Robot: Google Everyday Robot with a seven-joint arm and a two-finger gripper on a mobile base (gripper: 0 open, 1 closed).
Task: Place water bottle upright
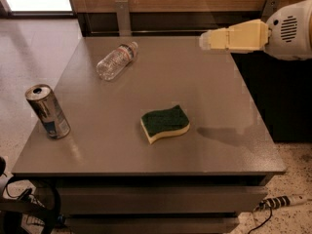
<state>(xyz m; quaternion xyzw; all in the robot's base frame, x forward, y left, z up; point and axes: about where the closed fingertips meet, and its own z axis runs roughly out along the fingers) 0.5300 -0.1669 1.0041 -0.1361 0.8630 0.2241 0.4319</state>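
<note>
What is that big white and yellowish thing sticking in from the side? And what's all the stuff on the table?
That is a robot's arm. The cream-coloured piece at its end is its hand, for grabbing things. The hand hangs in the air over the far right part of the grey table, touching nothing, and I see nothing in it. One camera looks down on the table from above. Three things are on the table: a small clear ribbed plastic water bottle with a white cap, lying on its side at the back left; a silver-and-blue metal drink can standing near the left edge; and a green-and-yellow sponge in the middle. The robot's job is to stand the bottle upright.
</note>
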